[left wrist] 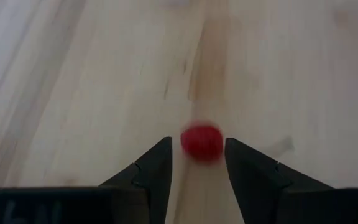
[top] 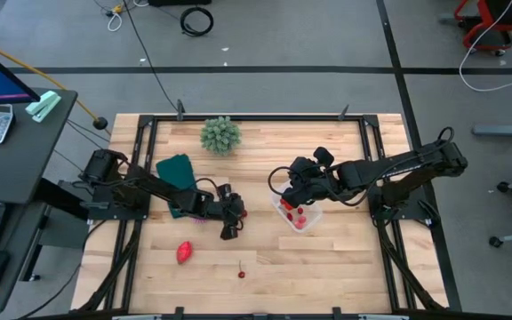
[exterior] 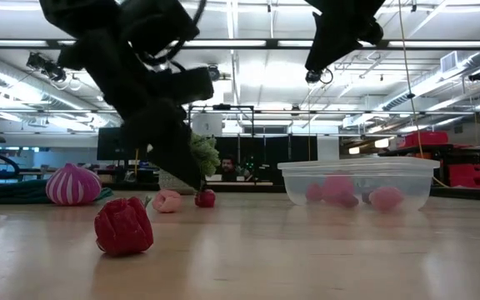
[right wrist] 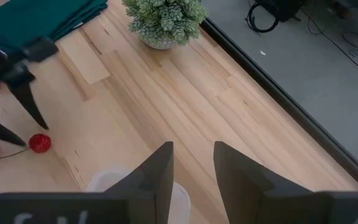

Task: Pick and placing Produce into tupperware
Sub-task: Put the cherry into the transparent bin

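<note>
High view: the left end effector (top: 230, 225) is reaching over the bench (top: 327, 258) centre, beside the green cloth (top: 176, 171). The right end effector (top: 293, 197) is hovering over the tub (top: 297, 216), which is holding several red pieces. A strawberry (top: 184, 252) and a small berry (top: 241, 274) are lying well apart on the bench near its front edge. The plant (top: 220, 135) is standing near the back edge.

Low view: the striped ball (exterior: 72, 185) is resting by the cloth; pink pieces are showing inside the tub (exterior: 358, 183).

Left wrist view: the fingers (left wrist: 156, 171) are standing apart with a red berry (left wrist: 202, 142) between them, not clamped.

Right wrist view: the fingers (right wrist: 158, 173) are standing apart, empty, above the tub's rim.
</note>
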### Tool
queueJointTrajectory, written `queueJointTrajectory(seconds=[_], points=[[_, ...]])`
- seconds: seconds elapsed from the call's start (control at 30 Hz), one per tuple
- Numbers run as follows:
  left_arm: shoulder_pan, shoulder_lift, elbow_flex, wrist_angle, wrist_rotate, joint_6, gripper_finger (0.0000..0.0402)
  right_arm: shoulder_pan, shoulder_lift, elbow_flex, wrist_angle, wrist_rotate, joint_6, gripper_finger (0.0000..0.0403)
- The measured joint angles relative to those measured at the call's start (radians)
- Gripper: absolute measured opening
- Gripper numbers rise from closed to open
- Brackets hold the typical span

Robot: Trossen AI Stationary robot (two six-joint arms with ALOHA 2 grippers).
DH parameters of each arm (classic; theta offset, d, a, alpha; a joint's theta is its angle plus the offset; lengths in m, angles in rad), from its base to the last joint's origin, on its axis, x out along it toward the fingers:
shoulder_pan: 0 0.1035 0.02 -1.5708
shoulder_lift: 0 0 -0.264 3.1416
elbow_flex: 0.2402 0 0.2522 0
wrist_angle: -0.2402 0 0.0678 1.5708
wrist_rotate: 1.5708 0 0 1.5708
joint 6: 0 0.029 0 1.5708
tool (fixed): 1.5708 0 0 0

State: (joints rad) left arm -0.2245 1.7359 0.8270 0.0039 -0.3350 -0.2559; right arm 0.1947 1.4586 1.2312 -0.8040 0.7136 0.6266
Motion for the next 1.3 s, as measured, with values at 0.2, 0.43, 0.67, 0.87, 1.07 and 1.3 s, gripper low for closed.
queueJointTrajectory(seconds=[0.2,0.43,0.67,0.87,1.07,1.3], points=[[0.010,0.052,0.000,0.038,-0.003,0.005,0.0155,0.000,0.000,0.000,0.008,0.000,0.000,0.0123],[0.030,0.065,0.001,0.049,-0.001,0.006,0.0147,0.000,0.000,0.000,0.008,0.000,0.000,0.0123],[0.032,0.065,0.000,0.054,-0.005,0.007,0.0125,0.000,0.000,0.000,0.008,0.000,0.000,0.0123],[0.032,0.065,0.000,0.105,-0.005,0.033,0.0116,0.000,0.000,0.000,0.008,0.000,0.000,0.0123],[0.032,0.050,0.000,0.236,-0.004,0.093,0.0119,0.000,0.000,0.000,0.008,0.000,0.000,0.0123],[0.032,0.048,0.000,0.524,-0.004,0.197,0.0114,0.000,0.000,0.000,0.008,0.000,0.000,0.0123]])
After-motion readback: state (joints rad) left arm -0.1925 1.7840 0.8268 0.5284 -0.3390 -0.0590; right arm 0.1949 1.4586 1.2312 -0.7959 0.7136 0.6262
